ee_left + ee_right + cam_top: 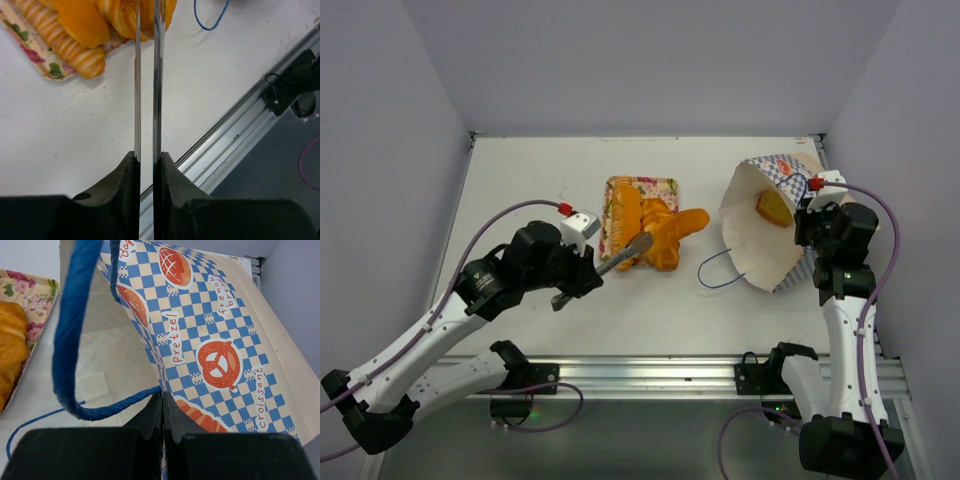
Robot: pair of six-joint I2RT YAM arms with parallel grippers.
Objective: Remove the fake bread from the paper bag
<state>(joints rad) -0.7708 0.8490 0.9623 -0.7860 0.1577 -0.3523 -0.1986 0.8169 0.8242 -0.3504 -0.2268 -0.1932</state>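
Right gripper (162, 401) jaws are pinching the paper bag (215, 330) rim. One piece of fake bread (773, 208) is lying inside. Left gripper (597, 280) jaws, nearly pressed together, are holding another piece in tongs above the other pieces, which are sitting piled on the flowered tray (655, 183) on the surface (540, 170).

The top camera looks down from above the table's (520, 200) near edge. Both wrist cameras look across the table, the right close against the paper bag (210, 340), sharing the flowered tray (37, 290).
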